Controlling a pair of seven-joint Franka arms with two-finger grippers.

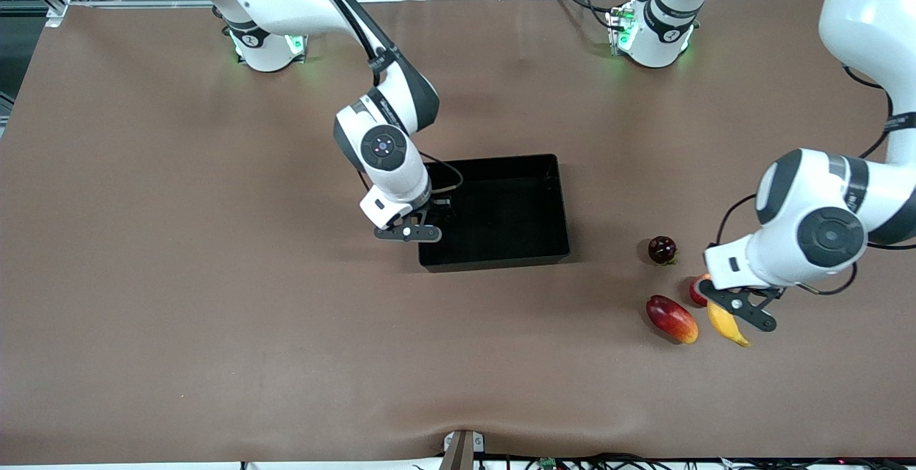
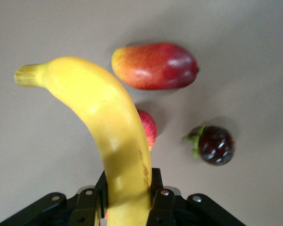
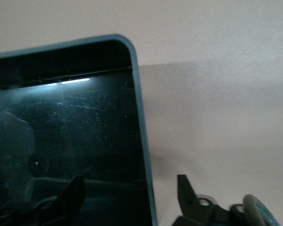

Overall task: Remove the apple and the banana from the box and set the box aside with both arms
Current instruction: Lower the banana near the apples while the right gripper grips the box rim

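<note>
My left gripper is shut on the yellow banana and holds it well above the table and the mango. In the left wrist view the banana sits between the fingers and sticks out over the red apple, which it partly hides. The apple lies below the gripper. The black box stands mid-table. My right gripper is open and empty, and its jaws straddle the box's wall at the right arm's end.
An oblong red-orange mango lies below the banana, toward the right arm's end; it also shows in the left wrist view. A dark purple round fruit lies farther from the camera than the apple. The brown table surface surrounds the box.
</note>
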